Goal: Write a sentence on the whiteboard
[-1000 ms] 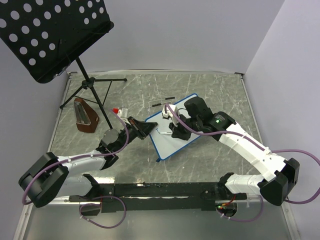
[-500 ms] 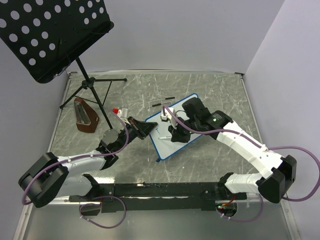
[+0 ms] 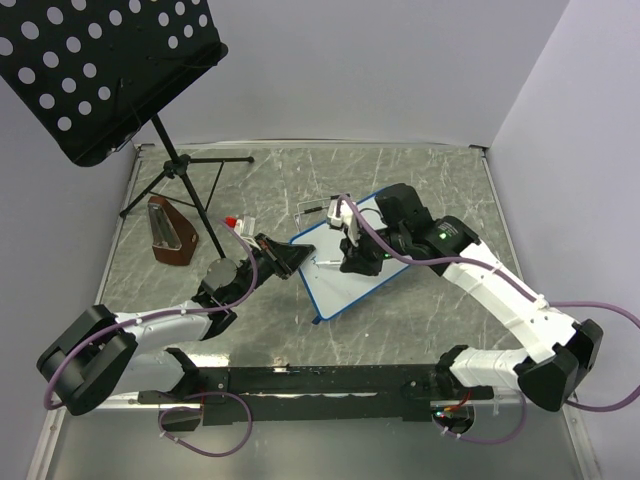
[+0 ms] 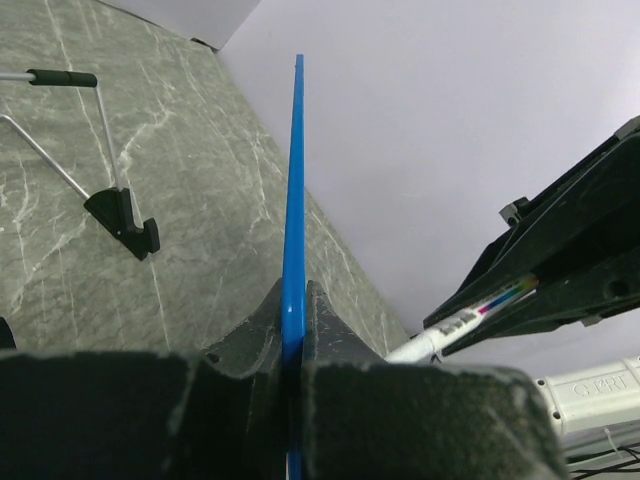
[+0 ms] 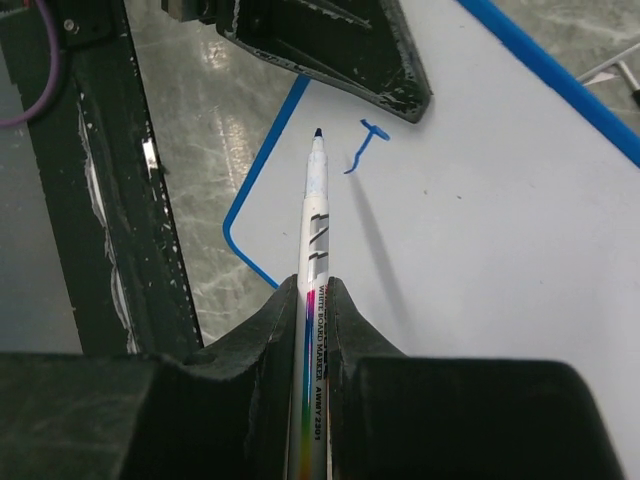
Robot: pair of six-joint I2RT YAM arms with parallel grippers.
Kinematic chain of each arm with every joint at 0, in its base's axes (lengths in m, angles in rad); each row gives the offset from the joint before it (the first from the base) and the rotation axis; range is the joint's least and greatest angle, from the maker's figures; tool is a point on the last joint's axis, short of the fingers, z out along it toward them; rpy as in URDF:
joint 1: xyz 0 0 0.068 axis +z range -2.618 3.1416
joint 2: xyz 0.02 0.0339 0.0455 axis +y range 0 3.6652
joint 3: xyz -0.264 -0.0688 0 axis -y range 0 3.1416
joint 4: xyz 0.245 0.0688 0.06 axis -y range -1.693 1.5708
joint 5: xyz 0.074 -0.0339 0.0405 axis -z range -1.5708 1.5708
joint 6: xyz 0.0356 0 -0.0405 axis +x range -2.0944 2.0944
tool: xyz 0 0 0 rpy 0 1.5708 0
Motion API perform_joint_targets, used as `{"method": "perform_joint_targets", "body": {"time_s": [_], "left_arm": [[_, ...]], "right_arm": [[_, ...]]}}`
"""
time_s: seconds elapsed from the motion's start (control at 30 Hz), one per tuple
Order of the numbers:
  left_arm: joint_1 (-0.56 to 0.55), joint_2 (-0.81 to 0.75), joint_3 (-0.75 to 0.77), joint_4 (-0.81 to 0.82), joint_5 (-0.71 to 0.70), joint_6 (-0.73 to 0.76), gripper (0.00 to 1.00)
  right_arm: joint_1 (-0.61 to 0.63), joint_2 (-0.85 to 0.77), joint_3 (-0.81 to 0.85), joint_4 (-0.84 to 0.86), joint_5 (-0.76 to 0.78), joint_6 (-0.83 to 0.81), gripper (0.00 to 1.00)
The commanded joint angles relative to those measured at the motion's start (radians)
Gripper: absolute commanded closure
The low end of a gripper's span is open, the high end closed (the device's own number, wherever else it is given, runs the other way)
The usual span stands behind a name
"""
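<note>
The whiteboard (image 3: pixel 336 286), white with a blue frame, lies tilted at the table's middle. My left gripper (image 3: pixel 291 253) is shut on its left edge. In the left wrist view the blue frame (image 4: pixel 293 170) runs straight up from between the shut jaws (image 4: pixel 292 312). My right gripper (image 3: pixel 357 262) is over the board, shut on a white marker (image 5: pixel 314 235). The marker tip points at the board's left edge, just left of the sentence's only mark, a short blue t-like stroke (image 5: pixel 362 146). The board face (image 5: pixel 480 210) is otherwise blank. The marker also shows in the left wrist view (image 4: pixel 455 328).
A black perforated music stand (image 3: pixel 100 70) on tripod legs stands at the back left. A brown wedge-shaped object (image 3: pixel 170 236) lies near it. A wire stand with black feet (image 4: pixel 125 215) lies behind the board.
My right gripper with the marker has moved up a little over the board. The left gripper and the board have not moved.
</note>
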Motion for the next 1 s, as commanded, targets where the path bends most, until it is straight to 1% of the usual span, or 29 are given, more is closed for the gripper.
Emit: {"method": "perform_joint_targets", "body": {"time_s": [0.0,0.17,0.57,0.97], "left_arm": [[-0.003,-0.044,0.019,0.176,-0.007,-0.037,0.99],[-0.005,-0.047,0.019,0.176,-0.006,-0.040,0.99],[-0.005,-0.042,0.017,0.189,-0.004,-0.050,0.99],[-0.005,-0.029,0.017,0.211,0.009,-0.058,0.99]], "right_arm": [[-0.032,-0.044,-0.013,0.046,0.016,0.019,1.00],[-0.061,-0.052,-0.044,0.077,0.080,0.024,1.00],[-0.059,-0.020,-0.045,0.049,0.030,0.002,1.00],[-0.050,0.011,-0.032,0.049,0.044,0.011,1.00]]}}
